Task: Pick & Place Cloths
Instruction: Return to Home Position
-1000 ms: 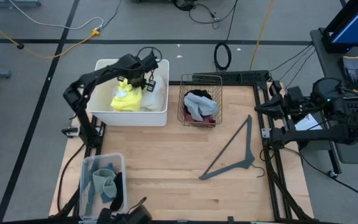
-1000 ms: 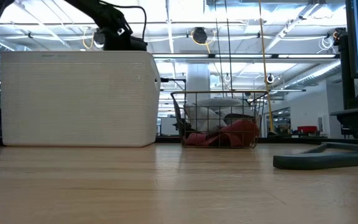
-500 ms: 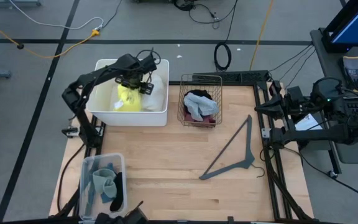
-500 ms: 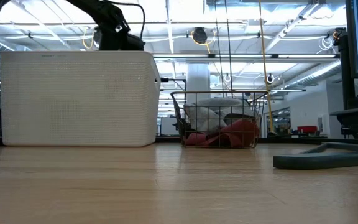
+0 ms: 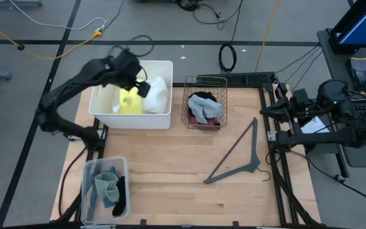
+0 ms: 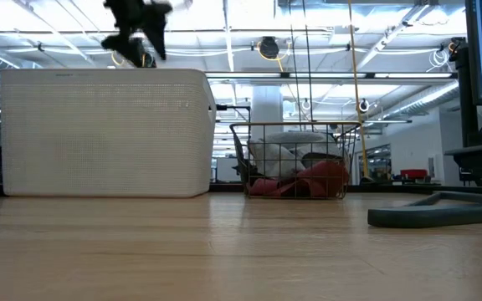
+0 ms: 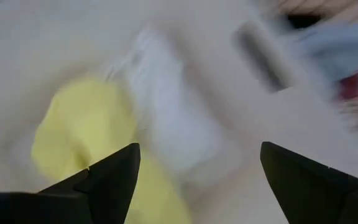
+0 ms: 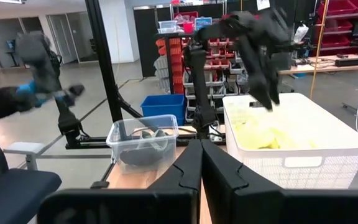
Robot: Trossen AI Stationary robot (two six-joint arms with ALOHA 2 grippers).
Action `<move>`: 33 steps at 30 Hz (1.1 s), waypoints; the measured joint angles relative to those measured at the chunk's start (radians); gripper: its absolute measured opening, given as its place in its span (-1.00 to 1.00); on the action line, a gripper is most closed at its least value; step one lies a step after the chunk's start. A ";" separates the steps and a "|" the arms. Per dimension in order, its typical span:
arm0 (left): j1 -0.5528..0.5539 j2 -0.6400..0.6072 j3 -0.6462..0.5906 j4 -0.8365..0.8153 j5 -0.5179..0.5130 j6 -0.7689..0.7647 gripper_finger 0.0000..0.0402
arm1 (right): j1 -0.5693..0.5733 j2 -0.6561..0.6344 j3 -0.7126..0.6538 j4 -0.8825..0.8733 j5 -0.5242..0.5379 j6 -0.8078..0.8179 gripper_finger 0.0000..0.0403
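Note:
My left gripper (image 5: pixel 136 80) hangs open above the white bin (image 5: pixel 132 121) at the table's far left, clear of its rim in the low view (image 6: pixel 136 29). Below its spread fingers (image 7: pixel 197 174) a yellow cloth (image 7: pixel 79 137) and a white cloth (image 7: pixel 173 118) lie on the bin's floor, the white one (image 5: pixel 156 94) to the right of the yellow one (image 5: pixel 129 102). Black, grey and maroon cloths fill a wire basket (image 5: pixel 205 102). My right gripper (image 8: pixel 201 168) is shut and waits level off the table's right edge.
A grey hanger (image 5: pixel 237 156) lies flat on the wood at the right. A clear tub (image 5: pixel 105 187) with blue-grey cloths stands at the near left corner. Bare wood stretches between tub, basket and hanger. A person's arm (image 8: pixel 5 99) shows beyond the table.
My left gripper has opened, let go of the yellow cloth and risen out of the bin, tipping less steeply as the arm swung up and back. The yellow cloth stays in the bin, lying beside the white one.

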State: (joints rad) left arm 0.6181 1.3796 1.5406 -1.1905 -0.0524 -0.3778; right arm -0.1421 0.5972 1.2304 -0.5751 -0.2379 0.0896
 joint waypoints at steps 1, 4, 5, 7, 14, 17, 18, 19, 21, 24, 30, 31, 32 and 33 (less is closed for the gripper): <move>-0.020 -0.033 0.000 0.035 0.000 0.016 0.68 | 0.000 0.000 0.000 -0.006 0.000 -0.001 -0.99; -0.083 -0.124 0.000 0.122 0.002 0.045 0.67 | 0.000 0.000 0.000 -0.015 0.000 -0.003 -1.00; -0.105 -0.152 0.000 0.153 0.002 0.045 0.67 | 0.000 0.000 0.000 -0.018 0.000 -0.003 -1.00; -0.155 -0.205 0.000 0.201 0.002 0.044 0.68 | 0.000 0.000 0.000 -0.028 0.000 -0.004 -0.99; -0.402 -0.323 0.000 0.352 0.004 0.132 0.69 | 0.000 0.000 0.000 -0.039 0.000 -0.004 -0.98; -0.496 -0.339 0.000 0.356 0.003 0.161 0.69 | 0.000 0.000 0.000 -0.037 0.000 -0.004 -0.98; -0.518 -0.343 0.000 0.350 0.004 0.163 0.69 | 0.000 0.000 0.000 -0.037 0.000 -0.004 -0.98; -0.534 -0.344 0.000 0.346 0.004 0.158 0.69 | 0.000 0.000 0.000 -0.037 0.000 -0.004 -0.98; -0.557 -0.347 0.000 0.343 0.004 0.093 0.69 | 0.000 0.000 0.000 -0.036 0.000 -0.005 -0.98; -0.591 -0.347 0.000 0.329 0.006 0.010 0.69 | 0.000 0.001 0.000 -0.035 0.000 -0.003 -0.98; -0.661 -0.346 0.000 0.304 0.007 0.254 0.69 | 0.000 -0.001 0.000 -0.079 0.000 -0.046 -0.98; -0.672 -0.348 0.000 0.306 0.003 0.269 0.69 | 0.000 -0.005 0.000 -0.097 0.001 -0.052 -0.98; -0.683 -0.349 -0.002 0.305 0.003 0.274 0.69 | 0.000 -0.008 0.000 -0.121 0.001 -0.055 -0.98; -0.693 -0.351 -0.014 0.319 0.000 0.276 0.69 | 0.000 -0.011 0.000 -0.143 0.001 -0.057 -0.98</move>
State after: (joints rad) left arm -0.0746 1.0283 1.5269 -0.8717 -0.0520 -0.1021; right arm -0.1420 0.5863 1.2304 -0.7180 -0.2372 0.0330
